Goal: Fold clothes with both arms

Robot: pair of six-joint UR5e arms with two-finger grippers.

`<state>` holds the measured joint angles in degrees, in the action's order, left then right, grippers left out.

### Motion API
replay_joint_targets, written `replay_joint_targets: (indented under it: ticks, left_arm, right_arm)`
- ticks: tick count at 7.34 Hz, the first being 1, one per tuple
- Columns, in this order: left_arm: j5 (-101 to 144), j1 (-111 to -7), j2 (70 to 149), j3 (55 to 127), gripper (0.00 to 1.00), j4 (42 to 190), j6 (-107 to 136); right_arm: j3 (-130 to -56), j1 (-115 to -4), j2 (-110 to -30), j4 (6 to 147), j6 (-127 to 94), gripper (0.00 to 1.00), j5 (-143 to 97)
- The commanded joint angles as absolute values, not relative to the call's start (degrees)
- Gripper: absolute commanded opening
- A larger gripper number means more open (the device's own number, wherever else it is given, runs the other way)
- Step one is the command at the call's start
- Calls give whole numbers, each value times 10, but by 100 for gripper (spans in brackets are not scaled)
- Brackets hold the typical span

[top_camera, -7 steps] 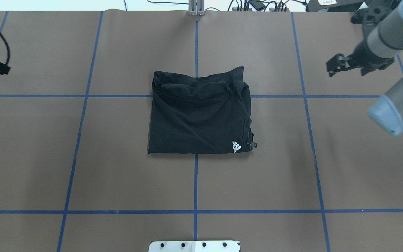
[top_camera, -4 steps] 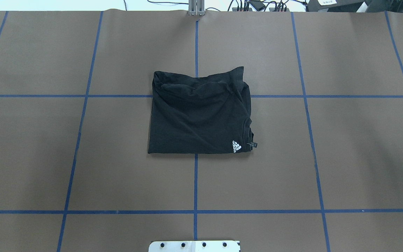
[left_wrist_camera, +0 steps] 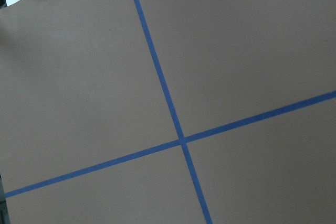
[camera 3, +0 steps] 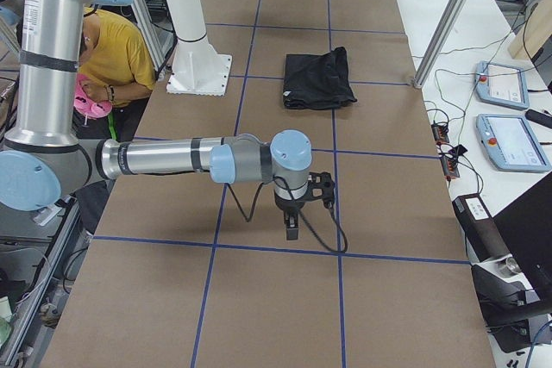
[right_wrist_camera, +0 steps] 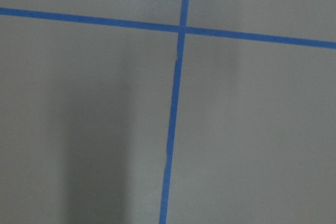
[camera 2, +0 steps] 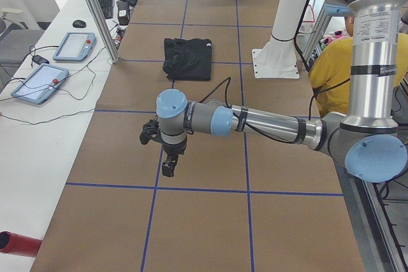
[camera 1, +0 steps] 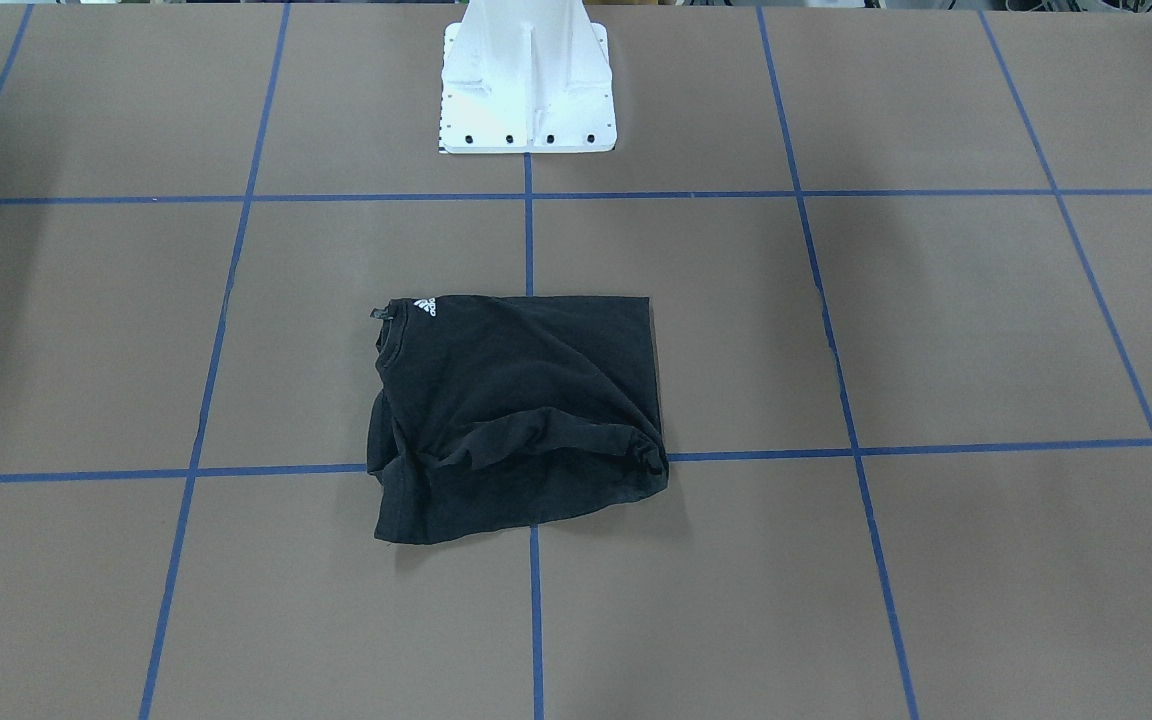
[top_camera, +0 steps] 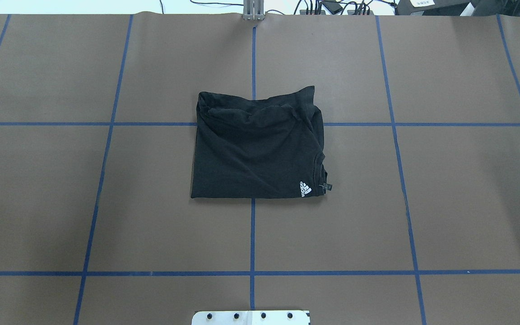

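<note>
A folded black T-shirt (top_camera: 255, 149), soft and creased into a rough rectangle, lay mid-bench (top_camera: 174, 225) on a matte brown covering gridded with blue tape (top_camera: 252, 234). Its white logo (top_camera: 305, 188) sat at one corner. Only the side views showed the left pincer (camera 2: 167, 169) and right pincer (camera 3: 291, 228), hanging over opposite bench ends. Whether they were clenched or released could not be told.

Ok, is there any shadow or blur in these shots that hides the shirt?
Overhead: evenly lit, T-shirt sharp, its black folds low-contrast. Front-facing: faint shadow at the left edge, off the T-shirt. Right wrist: a soft dark shadow band down the table, slightly blurred.
</note>
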<state>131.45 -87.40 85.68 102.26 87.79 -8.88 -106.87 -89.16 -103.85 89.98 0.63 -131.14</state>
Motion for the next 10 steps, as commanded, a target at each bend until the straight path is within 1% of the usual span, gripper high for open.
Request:
replay_joint_targets:
  ticks: [1, 2, 5, 10]
  left_arm:
    - [1330, -883, 831, 1027, 100, 871, -86]
    - [1322, -887, 831, 1043, 100, 871, -85]
    - [1317, -887, 830, 1044, 100, 873, -85]
    - [1316, -885, 818, 1020, 100, 873, -85]
  right_arm:
    - [-1078, -894, -1050, 896, -47, 100, -1291]
    - [-1078, -893, -1051, 874, -43, 100, -1294]
    - [-1073, -893, -1055, 864, -42, 100, -1296]
    - [-1072, -893, -1054, 864, -45, 100, -1297]
